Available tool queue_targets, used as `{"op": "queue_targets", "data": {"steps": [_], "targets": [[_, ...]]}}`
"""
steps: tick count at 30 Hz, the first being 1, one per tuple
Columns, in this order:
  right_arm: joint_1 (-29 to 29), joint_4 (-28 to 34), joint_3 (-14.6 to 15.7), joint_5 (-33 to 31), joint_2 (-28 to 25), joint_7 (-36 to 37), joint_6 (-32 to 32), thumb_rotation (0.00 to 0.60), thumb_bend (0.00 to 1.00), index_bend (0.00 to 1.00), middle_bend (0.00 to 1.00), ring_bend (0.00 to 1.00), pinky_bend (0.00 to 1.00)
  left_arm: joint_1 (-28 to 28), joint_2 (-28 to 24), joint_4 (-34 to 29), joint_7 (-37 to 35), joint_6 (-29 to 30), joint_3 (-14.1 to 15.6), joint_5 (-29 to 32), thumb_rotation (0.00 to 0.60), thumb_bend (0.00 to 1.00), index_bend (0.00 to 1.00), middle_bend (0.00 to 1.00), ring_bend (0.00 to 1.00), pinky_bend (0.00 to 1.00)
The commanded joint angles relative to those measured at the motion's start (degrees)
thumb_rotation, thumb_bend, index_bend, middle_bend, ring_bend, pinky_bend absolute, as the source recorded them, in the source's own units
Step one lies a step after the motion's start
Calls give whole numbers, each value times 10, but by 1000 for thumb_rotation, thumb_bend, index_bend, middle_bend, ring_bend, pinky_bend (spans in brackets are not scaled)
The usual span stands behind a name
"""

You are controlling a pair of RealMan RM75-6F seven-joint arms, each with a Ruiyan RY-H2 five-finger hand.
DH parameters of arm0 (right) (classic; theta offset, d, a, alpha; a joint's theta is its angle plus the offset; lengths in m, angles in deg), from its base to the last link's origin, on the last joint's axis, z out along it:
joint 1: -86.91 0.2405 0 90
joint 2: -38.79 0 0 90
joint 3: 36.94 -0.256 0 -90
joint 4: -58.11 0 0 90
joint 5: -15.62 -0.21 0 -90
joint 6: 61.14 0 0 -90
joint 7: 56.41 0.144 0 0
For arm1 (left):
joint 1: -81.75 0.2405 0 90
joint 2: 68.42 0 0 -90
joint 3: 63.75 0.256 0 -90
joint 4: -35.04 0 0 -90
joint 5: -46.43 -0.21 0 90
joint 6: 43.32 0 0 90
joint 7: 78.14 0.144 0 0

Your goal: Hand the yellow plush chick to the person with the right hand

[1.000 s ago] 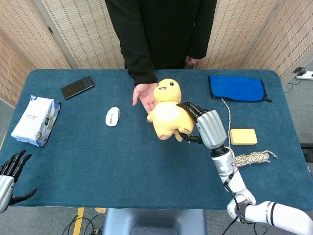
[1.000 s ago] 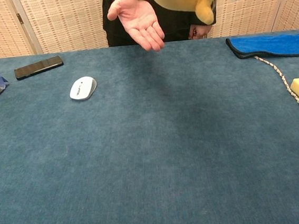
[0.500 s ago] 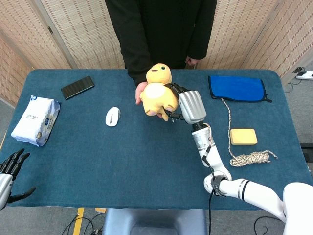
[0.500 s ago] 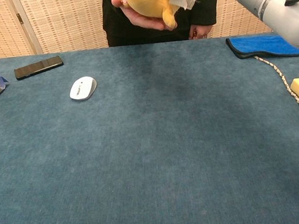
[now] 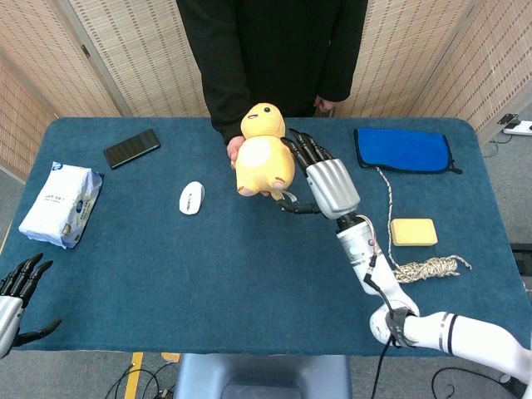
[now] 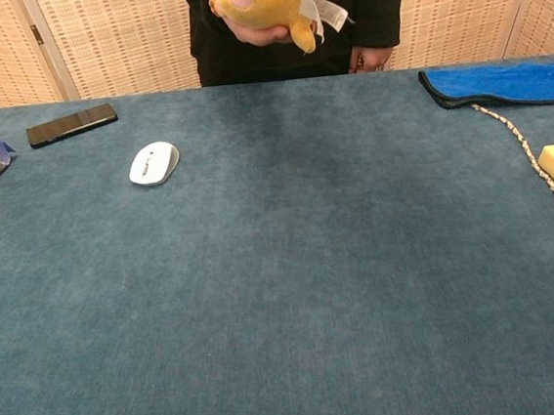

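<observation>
The yellow plush chick (image 5: 264, 151) sits just left of the right hand (image 5: 322, 180).

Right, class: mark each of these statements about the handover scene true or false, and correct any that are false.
1. The yellow plush chick rests in the person's hand, above the table. True.
2. The right robot hand has its fingers spread beside the chick. True.
3. The white computer mouse lies on the folded blue cloth. False: it lies on the blue tablecloth, far from the cloth.
4. The black smartphone lies near the far left corner of the table. True.
5. The left robot hand holds the white wipes packet. False: it hangs empty off the near left edge; the packet lies on the table.
</observation>
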Motion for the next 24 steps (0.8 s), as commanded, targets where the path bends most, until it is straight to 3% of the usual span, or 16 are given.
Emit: {"op": "queue_targets", "data": {"steps": [1,3,6,10,13,19,24], "targets": [[-68,94,39,47,-84,-5,-54,600,102,0,0,0,220,1,2,-2,7,3,1,-3,600,222,0,0,6,176],[-98,123,66,72,-116,5,-66,600,102,0,0,0,203,2,3,-4,13,5,0,-3,600,222,0,0,6,177],[-157,137,130,134,-160,22,-97,600,102,0,0,0,159,3,6,-6,25,7,-1,-1,600,222,0,0,6,177],[-240,69,226,222,-167,40,-165,600,102,0,0,0,141,7,8,-11,38,19,-3,-7,600,222,0,0,7,177],[-282,1,268,242,-152,57,-190,600,103,0,0,0,119,10,13,-7,41,40,-5,-20,600,222,0,0,6,177],[-336,-92,294,218,-110,85,-215,600,112,0,0,0,75,16,31,19,31,86,-9,-56,600,222,0,0,6,177],[-336,-83,293,221,-123,98,-204,600,127,0,0,0,15,17,40,24,43,90,-9,-59,600,222,0,0,7,177]]}}
